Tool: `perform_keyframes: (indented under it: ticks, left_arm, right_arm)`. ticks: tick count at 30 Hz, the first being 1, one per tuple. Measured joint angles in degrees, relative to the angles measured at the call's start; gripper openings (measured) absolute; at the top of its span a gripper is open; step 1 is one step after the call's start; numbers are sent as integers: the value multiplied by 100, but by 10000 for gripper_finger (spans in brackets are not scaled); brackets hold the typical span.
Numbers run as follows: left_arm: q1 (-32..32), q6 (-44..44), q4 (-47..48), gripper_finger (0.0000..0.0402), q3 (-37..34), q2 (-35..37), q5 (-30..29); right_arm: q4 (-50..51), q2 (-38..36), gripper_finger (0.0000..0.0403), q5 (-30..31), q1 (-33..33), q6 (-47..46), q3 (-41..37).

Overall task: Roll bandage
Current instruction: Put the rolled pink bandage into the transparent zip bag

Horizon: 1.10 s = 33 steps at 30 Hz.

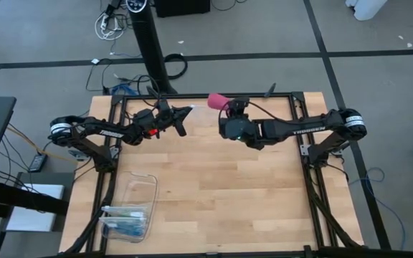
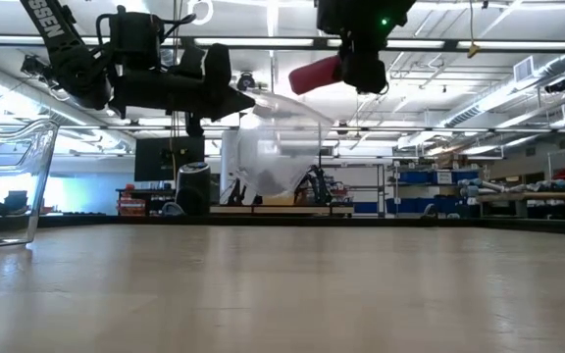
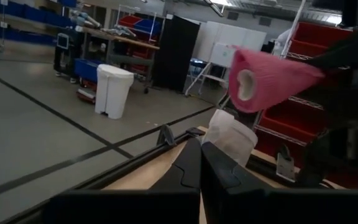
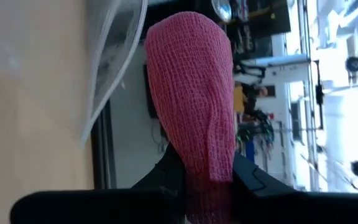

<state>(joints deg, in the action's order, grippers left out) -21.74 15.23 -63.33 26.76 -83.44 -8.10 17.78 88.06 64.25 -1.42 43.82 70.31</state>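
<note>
One rolled bandage point(image 4: 191, 99) clamped in right gripper point(image 4: 199, 173); left gripper point(image 3: 200, 163) clenched, pinching one clear bag point(image 3: 230, 138).

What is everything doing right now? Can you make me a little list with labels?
bandage: pink roll, held up in the air above the far edge of the table
right gripper: shut on the bandage
left gripper: shut, pinching the edge of a clear plastic bag, also raised
bag and bandage: close together, touching cannot be told
clear plastic box: on the table, near left side, blue contents inside
</note>
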Motion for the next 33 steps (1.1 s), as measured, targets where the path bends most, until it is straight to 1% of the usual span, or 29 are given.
perform_keyframes:
  ticks: [4, 17, 21, 26, 30, 33]
  left_arm:
    - [0, 46, 4, 0, 0, 0, -14]
    - [0, 326, -66, 0, 8, -2, -235]
    - [34, 327, -64, 0, 135, -2, -149]
    - [85, 321, 65, 0, 327, -2, -130]
    - [128, 316, 341, 0, 494, -2, -118]
    - [197, 304, 448, 0, 614, -2, 16]
  right_arm:
    - [-9, -5, 53, -347, 33, -14, 3]
    - [144, -8, 53, -792, 193, -23, 1]
    - [309, -8, 53, -911, 275, -159, 1]
    - [400, -8, 53, -1312, 285, -224, 1]
    - [432, -8, 53, -1908, 290, -176, -1]
    - [428, -8, 53, -2217, 375, -174, -1]
